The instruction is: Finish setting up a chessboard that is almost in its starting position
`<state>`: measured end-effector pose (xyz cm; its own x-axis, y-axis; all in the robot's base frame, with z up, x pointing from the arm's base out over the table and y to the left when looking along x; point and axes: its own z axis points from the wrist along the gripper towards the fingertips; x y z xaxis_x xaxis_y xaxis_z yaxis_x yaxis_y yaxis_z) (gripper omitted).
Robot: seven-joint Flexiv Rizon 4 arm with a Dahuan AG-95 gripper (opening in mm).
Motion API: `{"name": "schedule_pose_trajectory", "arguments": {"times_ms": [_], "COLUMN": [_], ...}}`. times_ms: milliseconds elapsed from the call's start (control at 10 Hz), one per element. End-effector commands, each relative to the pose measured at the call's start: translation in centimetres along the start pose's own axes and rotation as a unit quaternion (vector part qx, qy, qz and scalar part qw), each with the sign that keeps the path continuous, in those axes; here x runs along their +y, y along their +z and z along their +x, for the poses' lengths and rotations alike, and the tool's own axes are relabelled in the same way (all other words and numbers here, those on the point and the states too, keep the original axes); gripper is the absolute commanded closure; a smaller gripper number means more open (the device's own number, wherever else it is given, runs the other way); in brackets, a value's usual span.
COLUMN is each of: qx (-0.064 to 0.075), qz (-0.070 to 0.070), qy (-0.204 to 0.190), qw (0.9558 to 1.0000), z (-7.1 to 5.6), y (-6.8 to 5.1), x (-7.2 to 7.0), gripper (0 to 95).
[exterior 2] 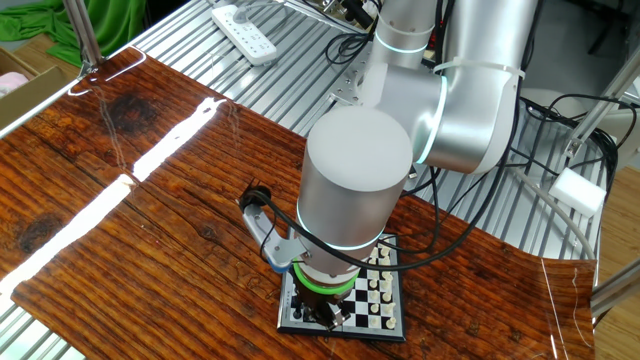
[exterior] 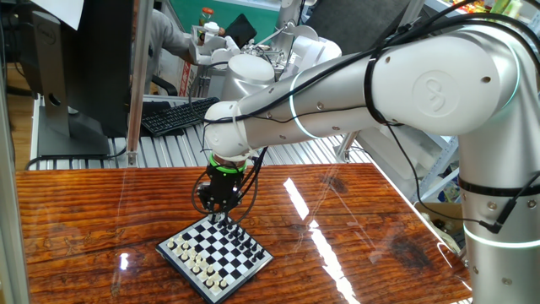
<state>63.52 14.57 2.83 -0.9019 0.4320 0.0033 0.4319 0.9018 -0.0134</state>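
Note:
The chessboard (exterior: 218,249) lies on the wooden table near its front edge. White pieces (exterior: 199,265) line its near-left side and black pieces (exterior: 246,240) its far-right side. My gripper (exterior: 224,218) points straight down over the board's far corner, by the black rows, fingers close together and shut. Anything between the fingertips is too small to make out. In the other fixed view the arm's wrist covers most of the chessboard (exterior 2: 360,333); only white pieces (exterior 2: 380,285), a few black ones and the gripper (exterior 2: 325,314) low over the board show.
The wooden tabletop (exterior: 101,219) spreads around the board. Behind it is a ribbed metal surface with a keyboard (exterior: 173,114), a monitor stand and a power strip (exterior 2: 245,30). The arm's big base and cables (exterior: 472,169) fill the right side.

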Motion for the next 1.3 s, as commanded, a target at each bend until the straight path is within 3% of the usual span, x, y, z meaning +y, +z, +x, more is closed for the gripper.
{"name": "schedule_pose_trajectory", "arguments": {"times_ms": [100,1300], "qx": [0.0,0.003], "qz": [0.0,-0.001], "qy": [0.001,0.006], "qw": [1.0,1.0], "z": [0.01,-0.01], "y": [0.04,0.0], "x": [-0.03,-0.01], "gripper": [95.0,95.0]}}
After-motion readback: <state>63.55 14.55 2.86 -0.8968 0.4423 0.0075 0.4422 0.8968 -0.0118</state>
